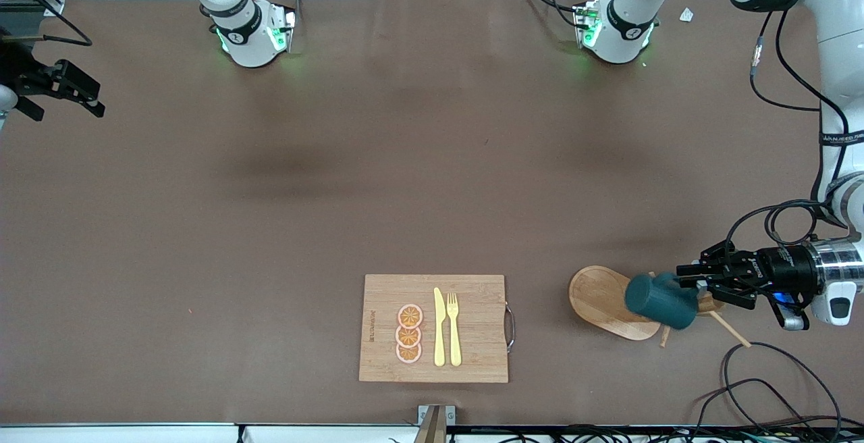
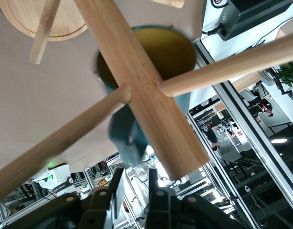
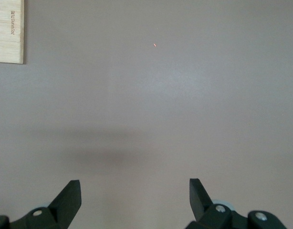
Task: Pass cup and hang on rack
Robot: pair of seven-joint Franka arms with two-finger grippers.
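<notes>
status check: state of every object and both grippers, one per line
cup: tipped sideways at the rack, off the table
rack: on its base, not toppled
left gripper: at the rack by the cup handle, grip unclear
right gripper: jaws open, empty, waiting over bare table
cutting board: flat on the table

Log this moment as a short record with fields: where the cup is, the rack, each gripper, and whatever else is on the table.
cup: dark teal mug lying sideways at the rack's pegs, mouth toward the post
rack: wooden mug tree, toward the left arm's end of the table
left gripper: left gripper at the rack, right by the cup's handle; grip not discernible
right gripper: right gripper open, over bare table, waiting
other: bamboo cutting board with three orange slices, yellow knife and yellow fork
</notes>
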